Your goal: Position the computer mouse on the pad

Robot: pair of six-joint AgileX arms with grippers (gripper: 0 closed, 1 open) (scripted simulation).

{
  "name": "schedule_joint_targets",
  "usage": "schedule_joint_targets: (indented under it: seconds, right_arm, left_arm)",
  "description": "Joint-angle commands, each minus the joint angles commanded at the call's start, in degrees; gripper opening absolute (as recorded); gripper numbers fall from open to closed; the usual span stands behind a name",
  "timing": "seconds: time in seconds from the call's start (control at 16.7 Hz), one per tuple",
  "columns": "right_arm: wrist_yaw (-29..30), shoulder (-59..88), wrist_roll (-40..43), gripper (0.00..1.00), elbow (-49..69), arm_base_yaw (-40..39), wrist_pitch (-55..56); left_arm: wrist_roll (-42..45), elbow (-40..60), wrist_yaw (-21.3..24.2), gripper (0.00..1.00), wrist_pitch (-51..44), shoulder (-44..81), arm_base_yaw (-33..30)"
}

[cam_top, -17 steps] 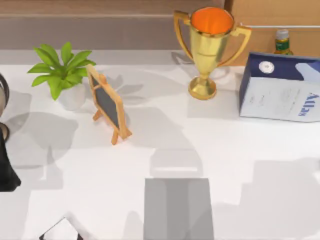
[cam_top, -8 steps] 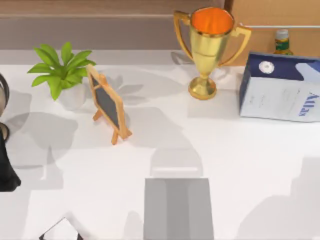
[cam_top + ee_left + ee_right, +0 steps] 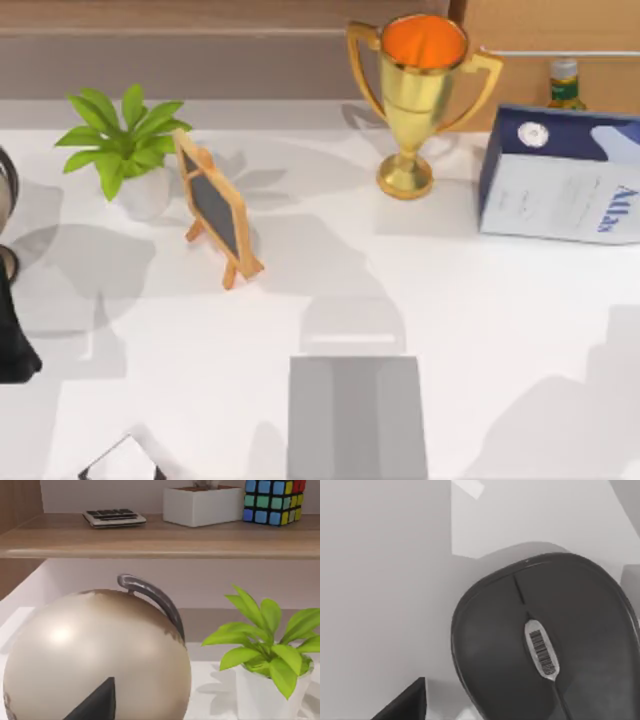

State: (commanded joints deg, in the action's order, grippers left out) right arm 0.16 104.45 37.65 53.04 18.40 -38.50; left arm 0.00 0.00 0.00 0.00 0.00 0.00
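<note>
The pad (image 3: 357, 420) is a flat grey mat with faint vertical bands, lying at the table's front middle with nothing on it. The computer mouse (image 3: 545, 645) is dark grey with a light scroll wheel and sits on the white table, close under my right wrist camera. A dark corner of my right gripper (image 3: 402, 706) shows beside the mouse. My left arm (image 3: 15, 345) stays parked at the table's left edge. In the left wrist view, a dark tip of my left gripper (image 3: 95, 705) shows in front of a beige globe (image 3: 95, 650).
At the back stand a gold trophy (image 3: 415, 90), a blue-and-white box (image 3: 560, 185), a green bottle (image 3: 565, 82), a potted plant (image 3: 125, 145) and a small chalkboard easel (image 3: 215, 205). A white, dark-edged object (image 3: 125, 462) lies at the front left.
The broad shadow on the table's right front has narrowed toward the right. Everything else on the table is where it was.
</note>
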Motion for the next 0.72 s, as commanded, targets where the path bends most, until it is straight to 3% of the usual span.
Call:
schedule_joint_targets:
  seconds: [0.72]
  right_arm:
    - [0.0,0.0,0.0,0.1,0.0,0.0,0.0]
  left_arm:
    - [0.0,0.0,0.0,1.0,0.0,0.0,0.0]
